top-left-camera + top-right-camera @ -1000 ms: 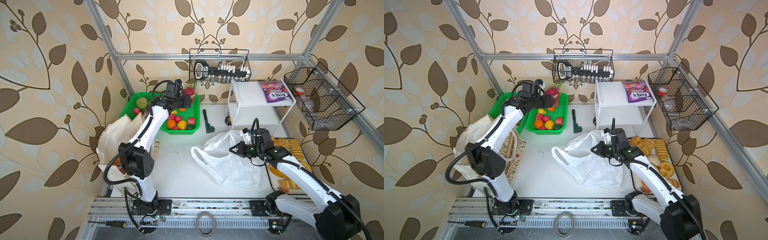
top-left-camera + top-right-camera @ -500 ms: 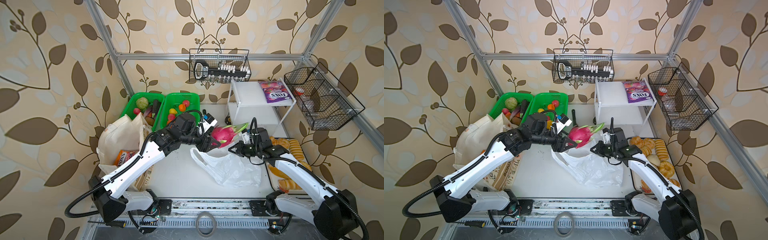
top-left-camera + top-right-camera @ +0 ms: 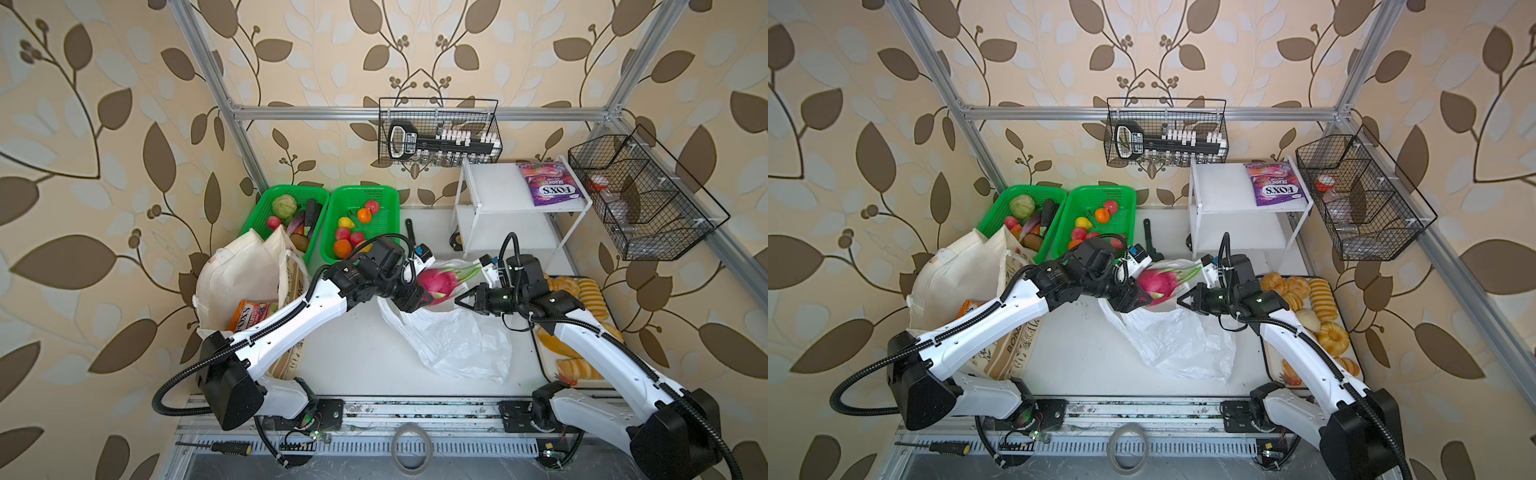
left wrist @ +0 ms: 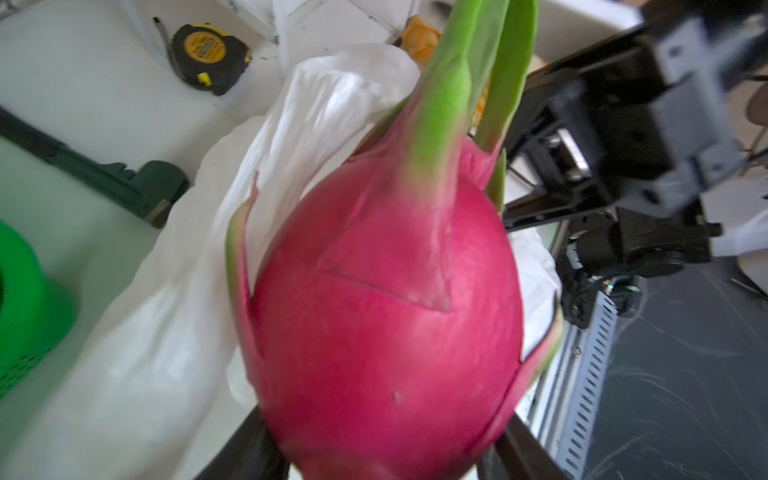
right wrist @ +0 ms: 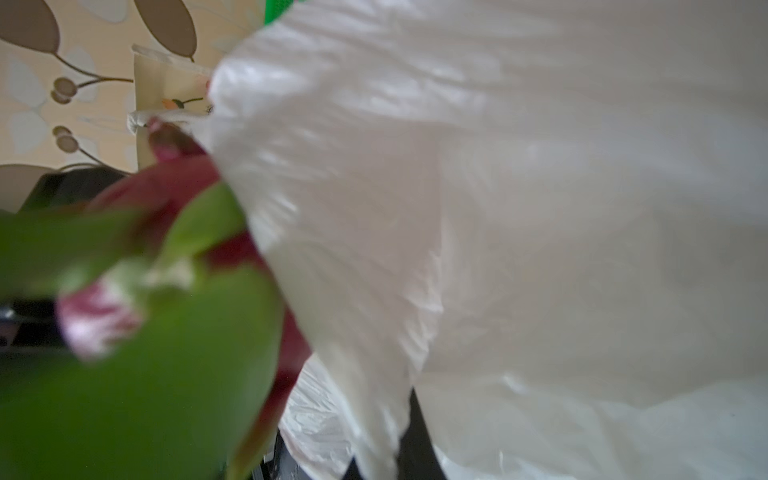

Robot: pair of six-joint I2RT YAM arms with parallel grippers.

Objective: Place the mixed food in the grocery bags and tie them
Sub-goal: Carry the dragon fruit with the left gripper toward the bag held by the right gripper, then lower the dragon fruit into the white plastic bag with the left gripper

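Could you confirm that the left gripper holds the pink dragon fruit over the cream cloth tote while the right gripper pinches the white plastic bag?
Not quite: the left gripper holds the pink dragon fruit over the white plastic bag, not the cream cloth tote, as both top views show. The right gripper does pinch that bag.

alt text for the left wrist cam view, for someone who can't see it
A pink dragon fruit with green leaf tips fills the frame, gripped by the left gripper. Behind it lies a crumpled white plastic bag, with the black right gripper close beside. A tape measure and the edge of a green basket sit farther off.
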